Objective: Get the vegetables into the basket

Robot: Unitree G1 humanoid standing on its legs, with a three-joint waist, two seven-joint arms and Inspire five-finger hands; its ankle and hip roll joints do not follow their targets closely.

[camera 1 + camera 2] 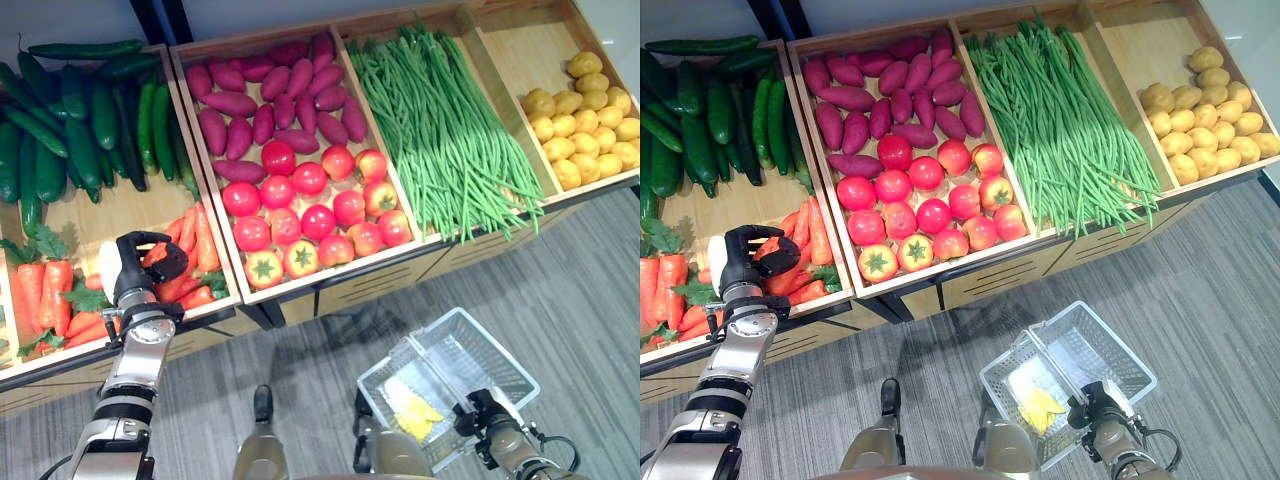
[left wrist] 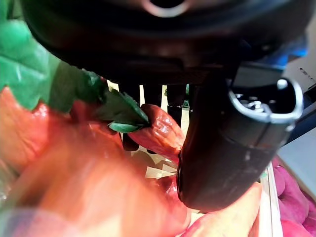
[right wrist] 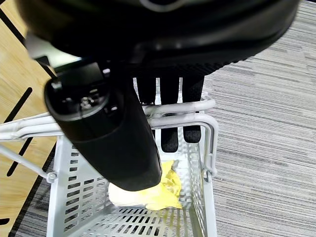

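So the left hand (image 1: 140, 268) sits over the carrots (image 1: 185, 262) in the front part of the leftmost bin of the wooden stand (image 1: 300, 290), fingers curled round one carrot; the left wrist view shows an orange carrot with green leaf pinched between the fingers (image 2: 153, 96) and the thumb. More carrots with leafy tops lie just beside it toward the left edge of the bin. Cucumbers (image 1: 80, 120) fill the back of that same bin.

Next bin: purple sweet potatoes (image 1: 265, 95) at the back, tomatoes (image 1: 310, 215) in front, touching in rows. Third bin holds a long heap of green beans (image 1: 440, 130), some ends hanging over the front rim. Far right bin has potatoes (image 1: 585, 125) piled against its right side.

Above the grey carpet (image 1: 580, 290) in front of the stand, a white plastic basket (image 1: 500, 365) hangs tilted from the right hand (image 1: 480, 412). Right wrist view shows that hand's fingers (image 3: 170, 118) hooked round the basket's white wire handle (image 3: 197, 112), closed on it. Inside the basket lies a yellow thing (image 3: 148, 195), pale and crumpled-looking; cannot tell what vegetable it is. The basket is well apart from the carrot bin, near the robot's right side.
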